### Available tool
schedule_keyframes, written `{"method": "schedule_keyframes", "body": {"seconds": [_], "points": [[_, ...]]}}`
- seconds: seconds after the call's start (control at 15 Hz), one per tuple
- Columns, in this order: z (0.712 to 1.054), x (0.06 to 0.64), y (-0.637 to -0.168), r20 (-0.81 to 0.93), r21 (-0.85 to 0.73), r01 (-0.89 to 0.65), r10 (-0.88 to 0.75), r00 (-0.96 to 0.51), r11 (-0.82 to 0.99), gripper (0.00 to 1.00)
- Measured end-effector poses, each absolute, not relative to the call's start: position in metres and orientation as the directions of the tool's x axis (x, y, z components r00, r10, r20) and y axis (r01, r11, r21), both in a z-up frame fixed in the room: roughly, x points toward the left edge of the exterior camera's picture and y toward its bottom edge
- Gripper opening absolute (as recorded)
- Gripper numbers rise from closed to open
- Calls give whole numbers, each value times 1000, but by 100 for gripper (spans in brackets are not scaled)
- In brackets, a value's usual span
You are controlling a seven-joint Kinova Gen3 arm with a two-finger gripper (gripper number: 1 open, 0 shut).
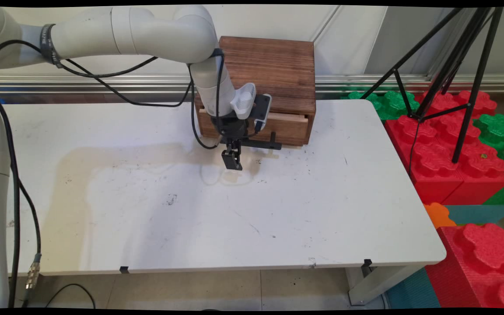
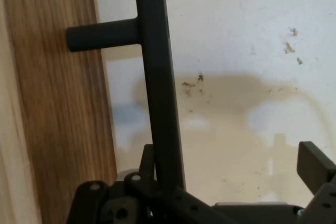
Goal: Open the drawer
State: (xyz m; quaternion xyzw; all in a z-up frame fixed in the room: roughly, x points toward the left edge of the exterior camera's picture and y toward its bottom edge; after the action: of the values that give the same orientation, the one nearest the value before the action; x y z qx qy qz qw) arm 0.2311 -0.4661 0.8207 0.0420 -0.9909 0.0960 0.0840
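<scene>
A brown wooden box (image 1: 274, 70) stands at the table's far edge. Its drawer front (image 1: 289, 129) carries a black bar handle (image 1: 263, 144) on short posts, and a pale strip of wood shows above the front. My gripper (image 1: 233, 165) hangs low over the table just in front of the drawer, at the handle's left end. In the hand view the handle (image 2: 157, 77) runs up from the linkage beside the wooden drawer front (image 2: 58, 129). The gripper (image 2: 231, 156) is open: the bar lies close against one finger, and the other finger (image 2: 315, 166) stands well apart. Nothing is held.
The white table (image 1: 322, 210) is scuffed and stained around the gripper. Off its right edge lie red and green foam blocks (image 1: 449, 144), with a black tripod (image 1: 453, 65) standing on them. Black cables hang from the arm on the left.
</scene>
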Motion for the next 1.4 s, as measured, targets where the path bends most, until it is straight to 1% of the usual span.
{"method": "schedule_keyframes", "body": {"seconds": [1.4], "points": [[818, 214, -417, 206, -150, -113, -80, -975, 982, 100]]}}
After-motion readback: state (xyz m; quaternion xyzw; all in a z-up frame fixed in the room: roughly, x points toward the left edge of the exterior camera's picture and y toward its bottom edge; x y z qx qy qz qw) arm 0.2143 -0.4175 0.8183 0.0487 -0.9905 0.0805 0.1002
